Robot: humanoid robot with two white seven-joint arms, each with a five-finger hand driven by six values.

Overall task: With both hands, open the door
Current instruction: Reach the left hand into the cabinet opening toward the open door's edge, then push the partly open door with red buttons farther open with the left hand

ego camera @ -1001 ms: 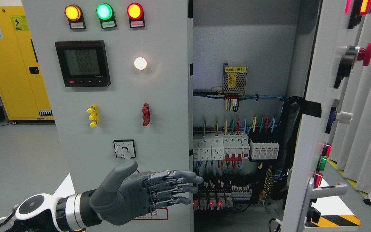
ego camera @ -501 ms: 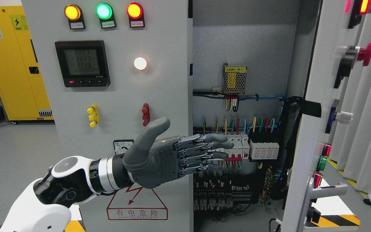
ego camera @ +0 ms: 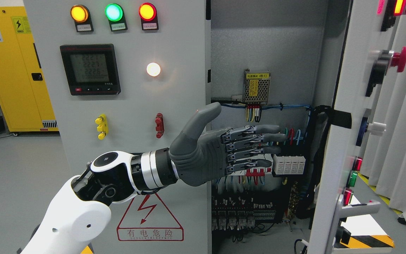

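A grey electrical cabinet stands ahead. Its left door (ego camera: 125, 116) is closed and carries lamps, a meter and switches. Its right door (ego camera: 344, 116) is swung open toward me, edge-on, with a lever handle (ego camera: 360, 209) low down. My left hand (ego camera: 245, 150) is open, fingers straight and pointing right, thumb up. It hangs in front of the open cabinet interior (ego camera: 263, 141), right of the left door's edge and well left of the right door. It holds nothing. My right arm is out of view.
Inside the cabinet are breakers (ego camera: 289, 164), coloured wires and a power supply (ego camera: 257, 86). A yellow cabinet (ego camera: 16, 70) stands at the back left. Grey curtains (ego camera: 404, 134) hang at the right. Grey floor lies at the left.
My left hand has risen and moved right, from low in front of the left door to the open cabinet interior. Its fingers stay straight. The doors have not moved.
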